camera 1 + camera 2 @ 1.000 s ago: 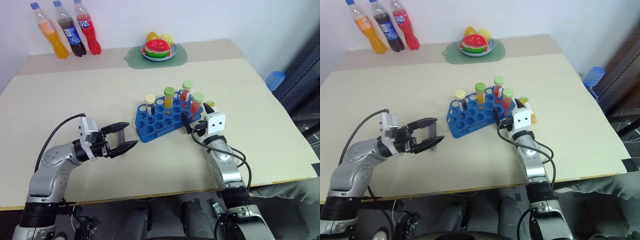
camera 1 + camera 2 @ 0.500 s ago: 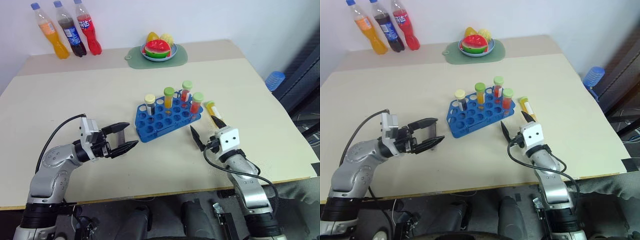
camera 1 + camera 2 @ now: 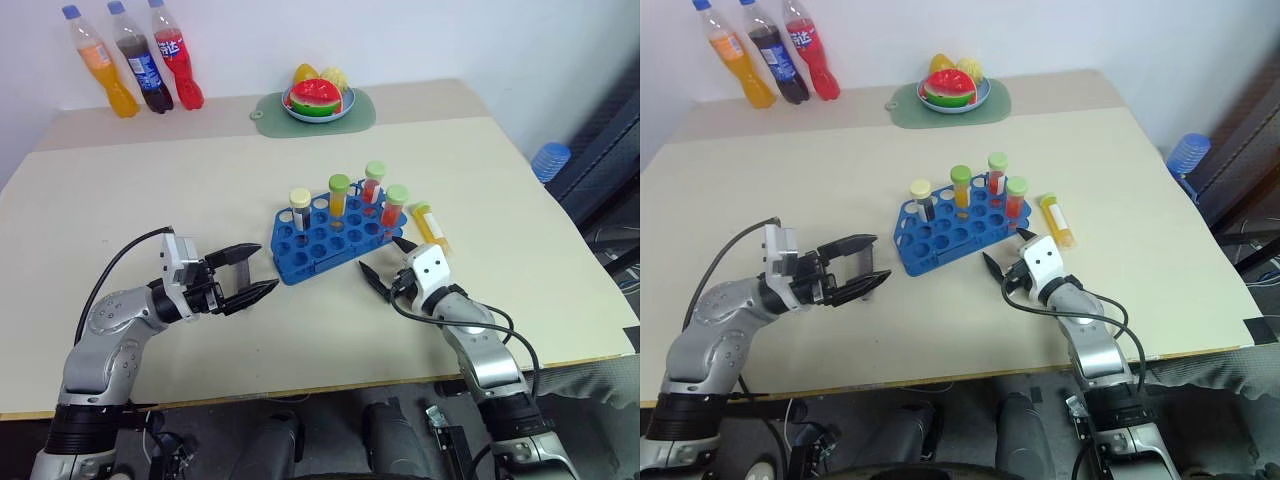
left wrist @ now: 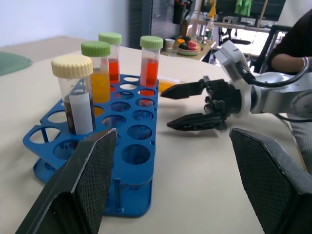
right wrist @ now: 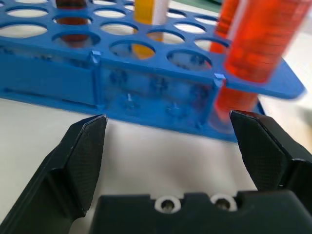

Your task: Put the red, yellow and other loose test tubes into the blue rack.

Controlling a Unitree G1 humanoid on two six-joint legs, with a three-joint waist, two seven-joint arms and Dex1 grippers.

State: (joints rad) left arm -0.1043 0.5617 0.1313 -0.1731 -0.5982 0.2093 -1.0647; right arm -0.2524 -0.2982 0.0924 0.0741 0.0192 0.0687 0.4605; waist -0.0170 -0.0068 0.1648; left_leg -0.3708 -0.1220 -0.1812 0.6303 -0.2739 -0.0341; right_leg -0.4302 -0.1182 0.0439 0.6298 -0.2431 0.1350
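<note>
The blue rack (image 3: 322,243) stands mid-table with several capped test tubes upright in it: a cream-capped dark one (image 3: 300,207), a green-capped yellow one (image 3: 338,195) and two green-capped red ones (image 3: 374,181). One yellow tube with a green cap (image 3: 430,224) lies loose on the table just right of the rack. My right gripper (image 3: 385,258) is open and empty, low by the rack's near right corner and pointing at it; its fingers (image 5: 83,151) frame the rack wall (image 5: 146,92). My left gripper (image 3: 263,270) hovers open and empty left of the rack.
Three soda bottles (image 3: 140,60) stand at the back left corner. A green mat with a fruit plate (image 3: 316,102) lies at the back middle. A blue-capped object (image 3: 550,158) sits beyond the table's right edge. In the left wrist view a person (image 4: 292,44) sits in the background.
My right gripper drew back from the rack's right end, swung out toward the front, then turned left to face the rack's corner, uncovering the lying yellow tube. The left arm stayed still.
</note>
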